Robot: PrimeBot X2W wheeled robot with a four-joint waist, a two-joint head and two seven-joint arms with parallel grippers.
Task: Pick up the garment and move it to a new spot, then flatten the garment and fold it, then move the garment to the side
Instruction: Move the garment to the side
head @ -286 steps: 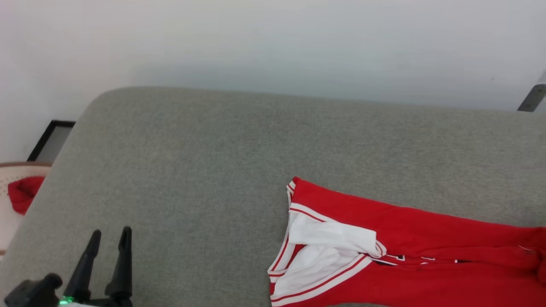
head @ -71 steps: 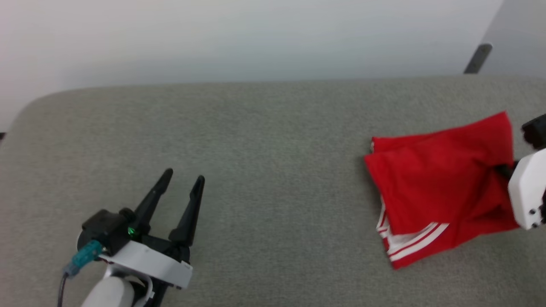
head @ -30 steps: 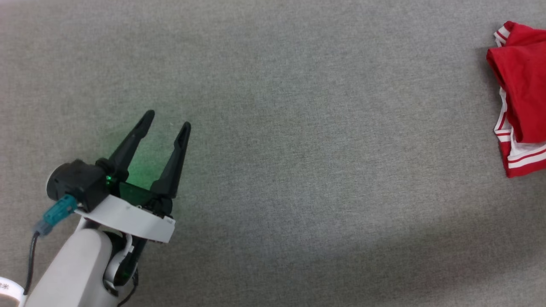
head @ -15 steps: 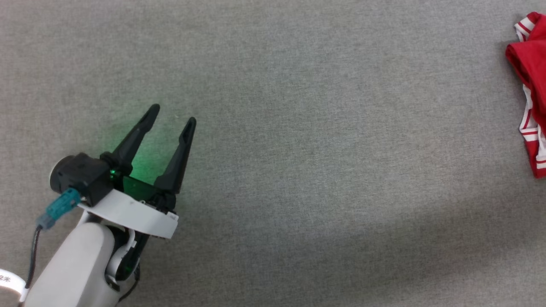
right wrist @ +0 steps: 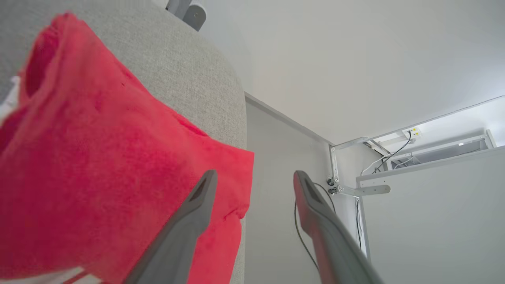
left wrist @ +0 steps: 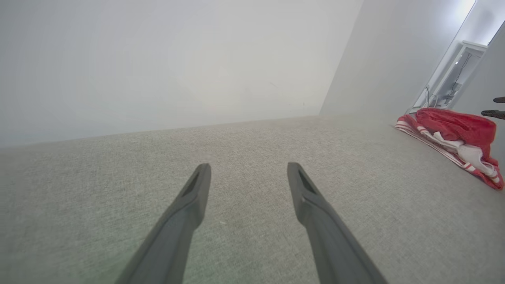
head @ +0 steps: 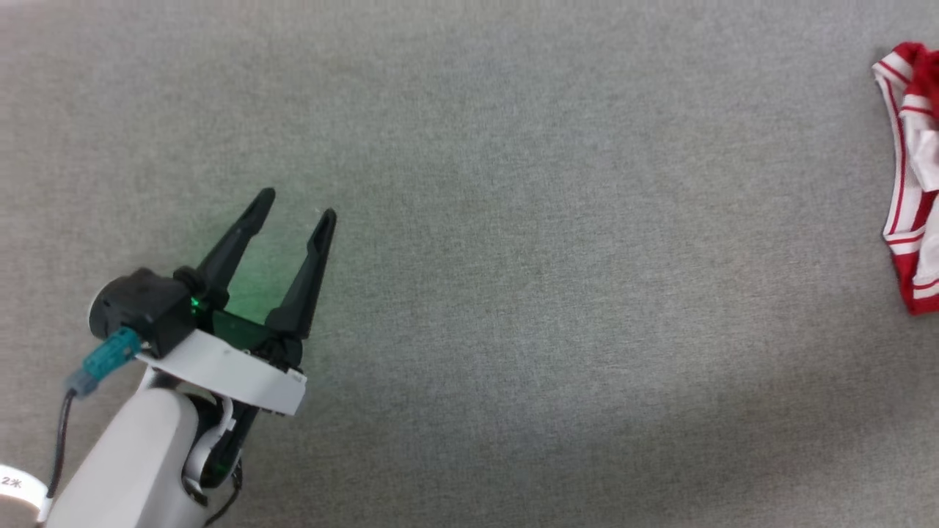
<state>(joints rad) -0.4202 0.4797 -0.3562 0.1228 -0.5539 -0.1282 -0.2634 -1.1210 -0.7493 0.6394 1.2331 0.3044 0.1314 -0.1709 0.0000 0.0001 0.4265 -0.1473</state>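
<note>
The garment (head: 913,183), red with white-and-red striped trim, lies bunched at the far right edge of the head view on the grey cushion (head: 513,257). In the left wrist view the garment (left wrist: 453,134) is a low heap far to the right. My left gripper (head: 296,205) is open and empty over the cushion at the lower left, far from it; its own view shows the left gripper (left wrist: 248,167) with fingers spread. My right gripper (right wrist: 255,173) stands open just above a corner of the garment (right wrist: 98,177), holding nothing.
The cushion's rounded edge (right wrist: 232,98) runs just beyond the garment, with a drop to the floor behind it. A white desk frame with cables (right wrist: 355,185) stands past that. A pale wall (left wrist: 158,59) backs the cushion.
My right gripper has gone from shut to open and let the garment go; the garment has settled with more striped trim showing. The head view has shifted slightly. My left gripper stays open but has moved.
</note>
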